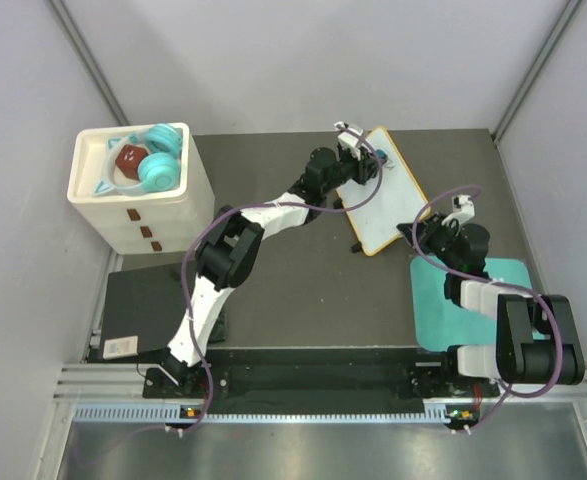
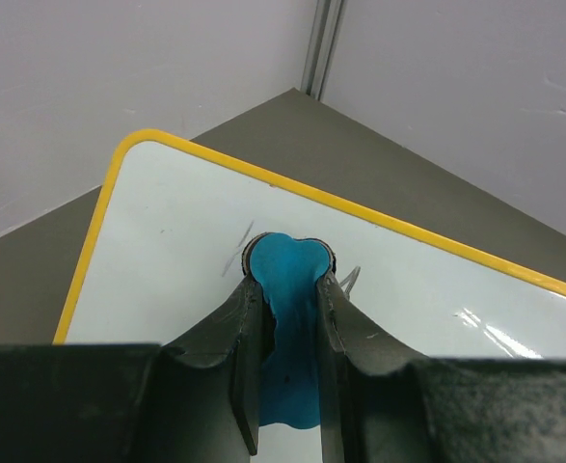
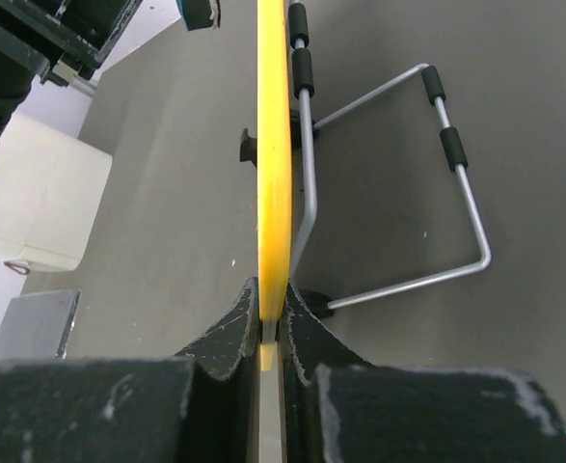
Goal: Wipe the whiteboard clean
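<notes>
The whiteboard (image 1: pixel 391 205), white with a yellow frame, stands tilted on a wire stand (image 3: pixel 448 145) at the back of the table. My left gripper (image 1: pixel 354 146) is shut on a blue eraser (image 2: pixel 288 289), whose tip presses on the board's white face (image 2: pixel 167 241) near its upper corner. Faint dark strokes (image 2: pixel 235 255) show beside the eraser's tip. My right gripper (image 1: pixel 420 236) is shut on the board's near right edge. In the right wrist view the yellow frame (image 3: pixel 274 174) runs edge-on between the two fingers (image 3: pixel 234 328).
A white drawer box (image 1: pixel 143 205) at the back left holds teal headphones (image 1: pixel 160 160) and a red-brown piece (image 1: pixel 129 158). A teal mat (image 1: pixel 443 300) lies under the right arm. A black flat thing (image 1: pixel 138 305) lies at the near left. Grey walls close in the back and both sides.
</notes>
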